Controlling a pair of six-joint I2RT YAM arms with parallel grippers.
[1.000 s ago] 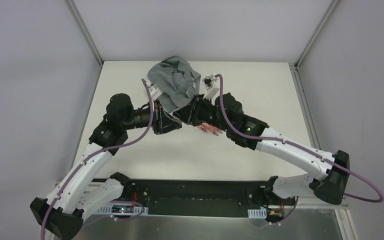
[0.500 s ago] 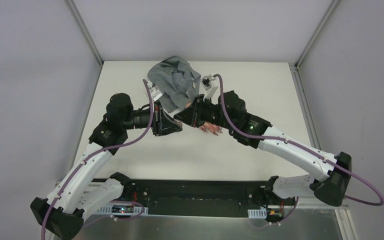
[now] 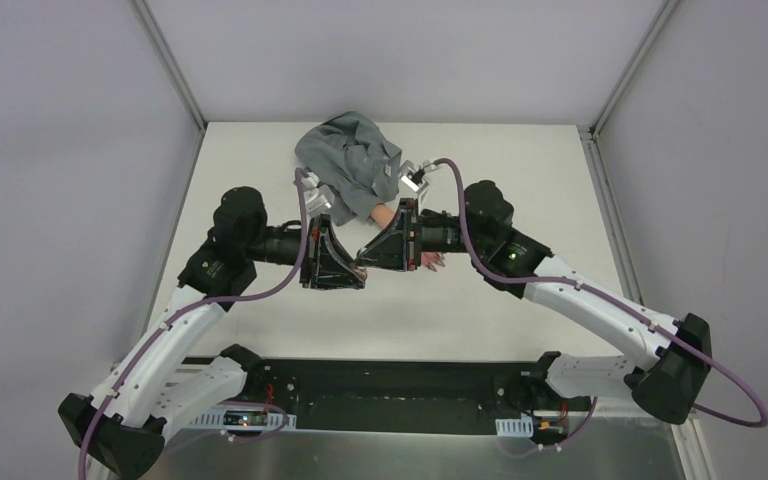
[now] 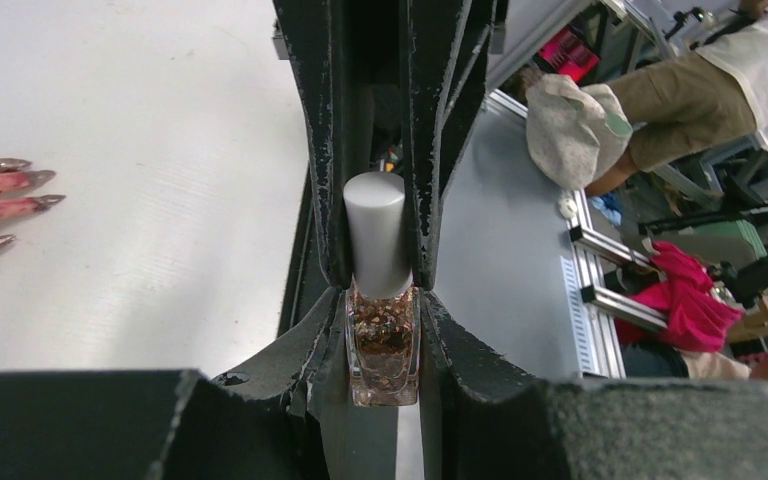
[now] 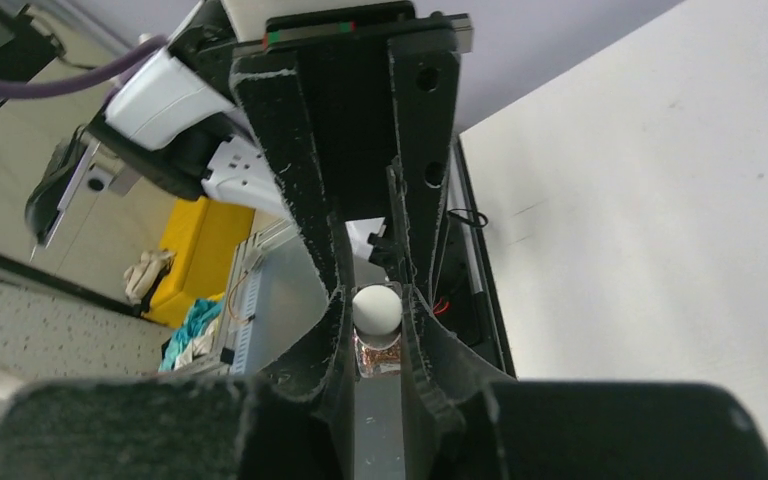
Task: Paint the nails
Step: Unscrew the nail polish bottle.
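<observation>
Both tools have turned somewhat and still meet tip to tip at mid-frame in the top view. The left end effector (image 4: 383,310) pinches the glass of the glitter polish bottle (image 4: 384,350). The right end effector (image 5: 375,305), now narrower, is clamped on its white cap (image 4: 375,235). The nails (image 3: 430,262) lie on the worktop (image 3: 520,180) just beside the right end effector's body, below the grey sleeve (image 3: 350,165).

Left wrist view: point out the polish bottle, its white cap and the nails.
polish bottle (image 4: 384,350), left wrist view, glitter-filled glass body.
white cap (image 4: 375,235), left wrist view, middle of its side.
nails (image 4: 28,181), left wrist view, one pointed nail at the left edge.
</observation>
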